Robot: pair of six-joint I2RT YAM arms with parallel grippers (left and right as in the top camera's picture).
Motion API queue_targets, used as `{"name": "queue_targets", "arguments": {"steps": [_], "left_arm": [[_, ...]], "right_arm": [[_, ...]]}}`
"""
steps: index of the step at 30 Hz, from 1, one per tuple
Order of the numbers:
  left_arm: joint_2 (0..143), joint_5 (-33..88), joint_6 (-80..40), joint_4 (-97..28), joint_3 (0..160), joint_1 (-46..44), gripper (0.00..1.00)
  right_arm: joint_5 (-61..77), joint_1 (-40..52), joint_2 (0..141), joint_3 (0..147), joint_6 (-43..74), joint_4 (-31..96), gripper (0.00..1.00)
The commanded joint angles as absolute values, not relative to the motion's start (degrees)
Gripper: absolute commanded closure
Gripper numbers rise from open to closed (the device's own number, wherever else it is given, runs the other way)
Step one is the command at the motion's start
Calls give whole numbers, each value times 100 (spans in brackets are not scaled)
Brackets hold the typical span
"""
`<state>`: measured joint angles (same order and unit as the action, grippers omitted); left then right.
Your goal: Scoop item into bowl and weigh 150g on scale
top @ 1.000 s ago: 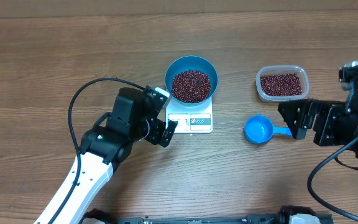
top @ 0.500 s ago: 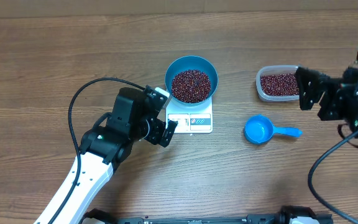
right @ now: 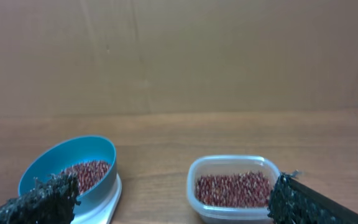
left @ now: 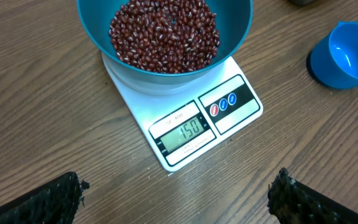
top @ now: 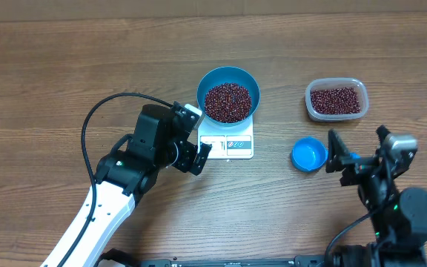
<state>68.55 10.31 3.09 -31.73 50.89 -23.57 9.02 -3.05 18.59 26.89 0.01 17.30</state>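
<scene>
Beans (top: 228, 102) are lying in two heaps, and neither of my two grippers is holding any of them. My left gripper (left: 176, 196) is standing spread as wide as it goes. It is empty and is hovering near the left edge of the one white scale (top: 232, 144), looking down on it. My right gripper (top: 358, 147) is likewise gaping fully and gripping nothing. It is hanging over the handle of the one small blue scoop (top: 308, 154), which is lying on the wooden table (top: 50, 74) to the right of the scale. On the scale the one blue bowl (top: 228, 73) is sitting upright, carrying the larger heap, and the display is reading 150. Beyond the scoop, one clear tub (top: 308, 100) is holding the second heap (top: 336, 100).
</scene>
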Motion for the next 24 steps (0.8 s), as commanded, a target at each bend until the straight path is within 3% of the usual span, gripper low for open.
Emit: {"name": "queue_targets", "arguments": {"steps": [1, 10, 24], "left_arm": [[6888, 1009, 257, -3170, 5089, -2338, 1], [6888, 1009, 257, -3170, 5089, -2338, 0], [6888, 1009, 257, -3170, 5089, -2338, 0]], "right_arm": [[921, -176, 1376, 2043, 19, 1308, 0], [904, 108, 692, 746, 16, 342, 0], [897, 152, 5, 45, -1, 384, 0]]}}
